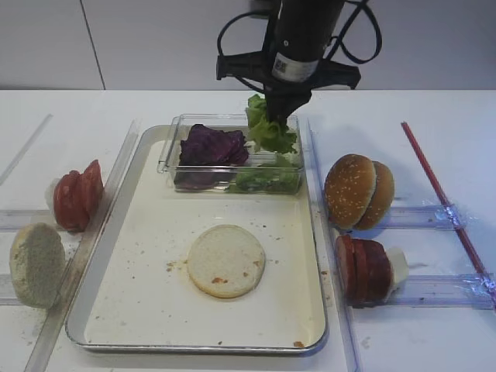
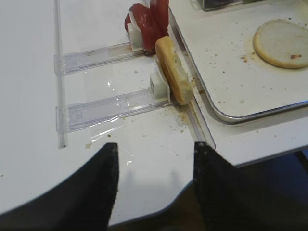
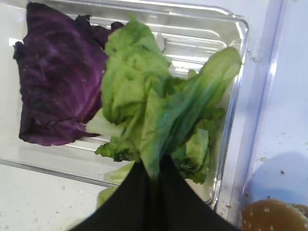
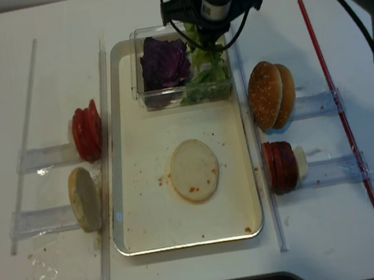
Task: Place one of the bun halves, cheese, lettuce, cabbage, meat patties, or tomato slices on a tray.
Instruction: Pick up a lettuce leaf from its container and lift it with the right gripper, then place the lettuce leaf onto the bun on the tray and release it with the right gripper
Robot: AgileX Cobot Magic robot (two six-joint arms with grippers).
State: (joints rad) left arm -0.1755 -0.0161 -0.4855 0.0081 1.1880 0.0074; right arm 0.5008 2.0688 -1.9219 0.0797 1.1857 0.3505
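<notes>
The tray (image 1: 139,306) is sitting in the middle of the table (image 1: 434,341), with a flat bun half (image 1: 226,260) lying at about its center. At the tray's 12 o'clock end a clear plastic box (image 1: 172,147) is holding the purple cabbage (image 1: 211,145) on its 9 o'clock side and green leaves on its 3 o'clock side.

The right gripper (image 1: 280,108) is hanging over the box's 3 o'clock side with its fingers pressed together, pinching a clump of lettuce (image 1: 271,128). In the right wrist view the leaves are fanning out from between the black fingers (image 3: 144,202) and dangling above the box. Can't tell whether the bottom of the clump is touching the leaves under it.

The left gripper (image 2: 154,180) is hanging high over the table's 7 o'clock corner, fingers spread, holding nothing.

At the tray's 3 o'clock side two seeded buns (image 1: 358,191) are standing on edge, and at 4 o'clock the meat patties (image 1: 363,269) are standing with a white plastic holder behind them. At 9 o'clock the tomato slices (image 1: 76,198) are standing in a stack, with another bun half (image 1: 36,263) at 8 o'clock.
</notes>
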